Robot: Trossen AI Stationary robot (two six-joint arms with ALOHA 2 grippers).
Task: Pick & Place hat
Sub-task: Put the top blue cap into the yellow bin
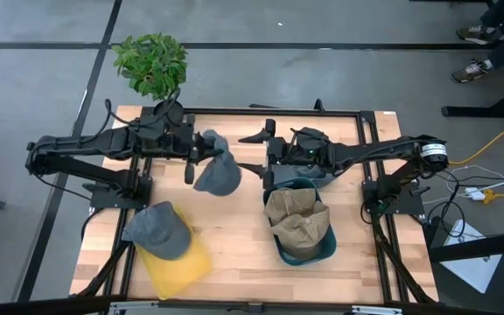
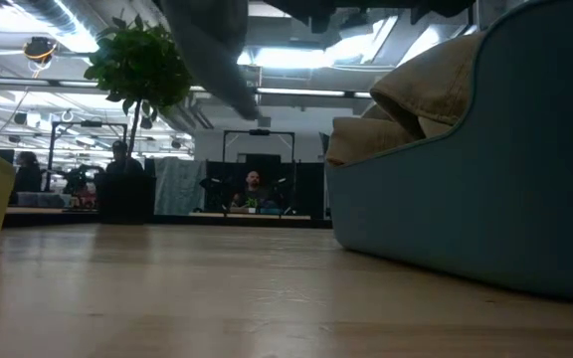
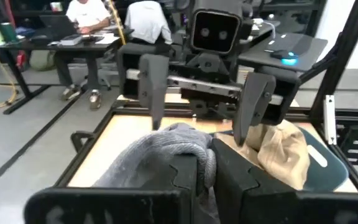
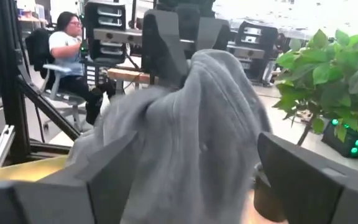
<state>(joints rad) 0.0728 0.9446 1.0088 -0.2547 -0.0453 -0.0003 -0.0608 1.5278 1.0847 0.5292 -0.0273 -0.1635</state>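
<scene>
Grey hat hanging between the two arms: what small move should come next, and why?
Probably the left gripper should carry the grey hat sideways toward the yellow bin. It is shut on the hat's brim, holding it off the table, while the right gripper stands open facing it. A similar grey hat already lies on that bin; the teal bin holds tan hats.

Four cameras around one grey hat (image 1: 217, 175)

High view looks straight down over it; low view sits at tabletop level, looking past it into the room; the two wrist views face each other closely across it, both sharing it.
</scene>
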